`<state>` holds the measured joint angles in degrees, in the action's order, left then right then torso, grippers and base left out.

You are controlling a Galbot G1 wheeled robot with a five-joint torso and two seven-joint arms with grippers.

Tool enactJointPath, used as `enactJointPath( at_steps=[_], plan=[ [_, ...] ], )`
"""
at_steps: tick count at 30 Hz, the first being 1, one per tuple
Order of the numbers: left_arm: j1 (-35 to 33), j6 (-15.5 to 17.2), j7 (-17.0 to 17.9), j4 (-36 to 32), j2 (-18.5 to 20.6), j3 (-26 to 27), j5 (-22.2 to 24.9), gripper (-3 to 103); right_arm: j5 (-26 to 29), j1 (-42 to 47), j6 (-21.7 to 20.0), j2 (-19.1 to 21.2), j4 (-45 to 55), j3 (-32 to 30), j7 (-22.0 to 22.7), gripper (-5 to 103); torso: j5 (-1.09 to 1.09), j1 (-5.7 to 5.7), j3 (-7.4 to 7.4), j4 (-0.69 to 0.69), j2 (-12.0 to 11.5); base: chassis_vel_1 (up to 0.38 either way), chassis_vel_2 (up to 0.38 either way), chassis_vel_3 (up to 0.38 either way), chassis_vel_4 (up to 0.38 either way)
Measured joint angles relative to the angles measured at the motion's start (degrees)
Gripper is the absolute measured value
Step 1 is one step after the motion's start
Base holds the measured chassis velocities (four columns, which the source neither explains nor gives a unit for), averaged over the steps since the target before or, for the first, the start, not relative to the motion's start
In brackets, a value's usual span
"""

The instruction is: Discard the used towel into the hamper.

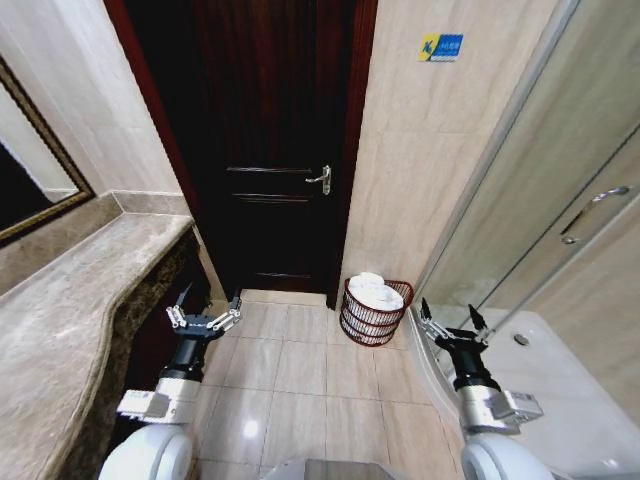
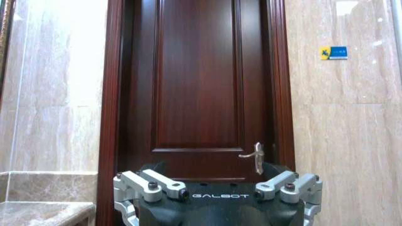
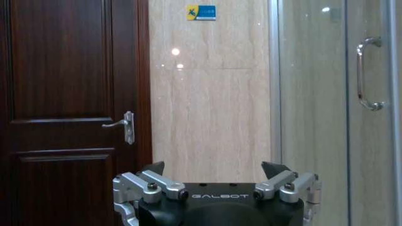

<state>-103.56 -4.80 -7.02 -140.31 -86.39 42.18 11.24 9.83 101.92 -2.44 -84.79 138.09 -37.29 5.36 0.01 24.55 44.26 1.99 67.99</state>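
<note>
The hamper [image 1: 372,322], a small round dark reddish-brown open-weave basket, stands on the floor against the tiled wall to the right of the door. White rolled towel cloth [image 1: 378,291] lies inside it, heaped above the rim. My left gripper [image 1: 205,316] hangs open and empty beside the counter, left of the hamper and apart from it. On the other side, my right gripper [image 1: 451,322] is open and empty just right of the hamper, near the shower's edge. Both wrist views show spread fingers with nothing between them, left gripper [image 2: 217,175] and right gripper [image 3: 213,173].
A stone counter [image 1: 70,300] with a mirror above runs along the left. The dark wooden door [image 1: 270,150] is closed straight ahead. A glass shower door [image 1: 560,200] and white shower tray [image 1: 570,390] bound the right. Tiled floor [image 1: 300,370] lies between my arms.
</note>
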Motion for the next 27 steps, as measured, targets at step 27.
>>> enactJointPath(
  at_steps=[27],
  plan=[
    [0.3, -0.6, 0.2, 0.3, -0.1, 0.0, 0.4, 100, -0.4, -0.2, -0.4, -0.2, -0.3, 0.4, 0.0, 100, -0.01, 0.0, 0.0, 0.0, 0.0, 0.061, -0.066, -0.062, 0.064]
  ],
)
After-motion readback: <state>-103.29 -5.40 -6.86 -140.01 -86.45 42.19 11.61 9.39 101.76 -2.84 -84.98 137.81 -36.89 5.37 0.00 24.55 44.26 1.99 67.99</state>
